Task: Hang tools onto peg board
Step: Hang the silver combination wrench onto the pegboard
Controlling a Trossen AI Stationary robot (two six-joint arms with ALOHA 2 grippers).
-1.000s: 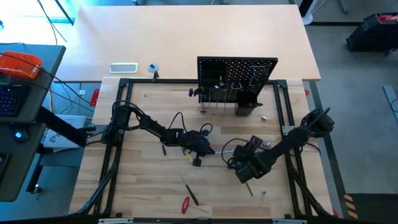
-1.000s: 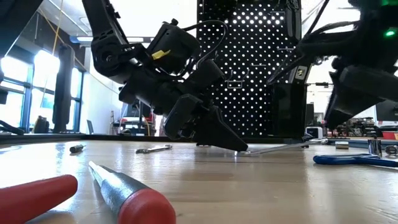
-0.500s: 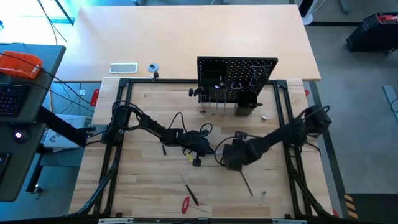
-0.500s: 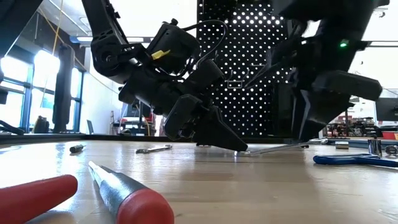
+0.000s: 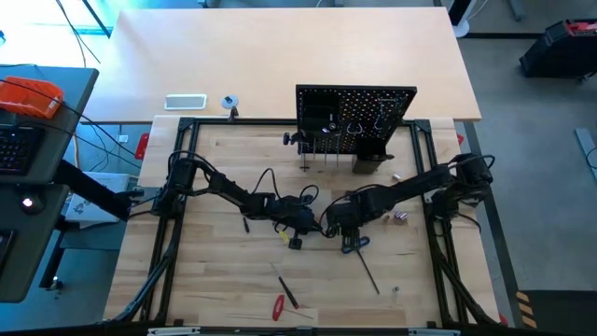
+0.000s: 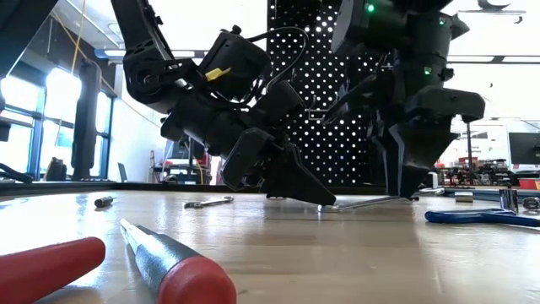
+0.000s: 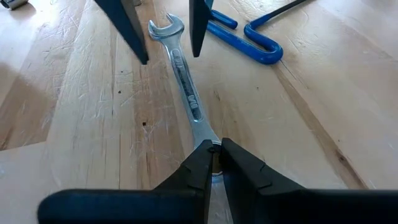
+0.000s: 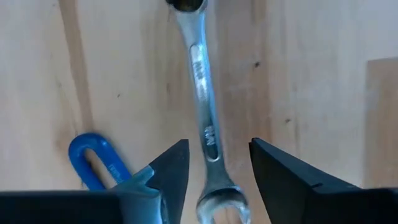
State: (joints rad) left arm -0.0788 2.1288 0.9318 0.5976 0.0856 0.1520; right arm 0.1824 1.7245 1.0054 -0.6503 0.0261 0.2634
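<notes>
a: where's the wrench?
b: flat on the surface, mid-table, near the blue hex key.
a: and the left claw?
b: pinched shut on one end of the wrench.
a: the right claw?
b: spread open, a finger on each side of the other end, not gripping. the peg board stands well beyond.

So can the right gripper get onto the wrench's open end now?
Probably yes: the right gripper stands open astride the silver wrench; the left gripper pinches its opposite end.
</notes>
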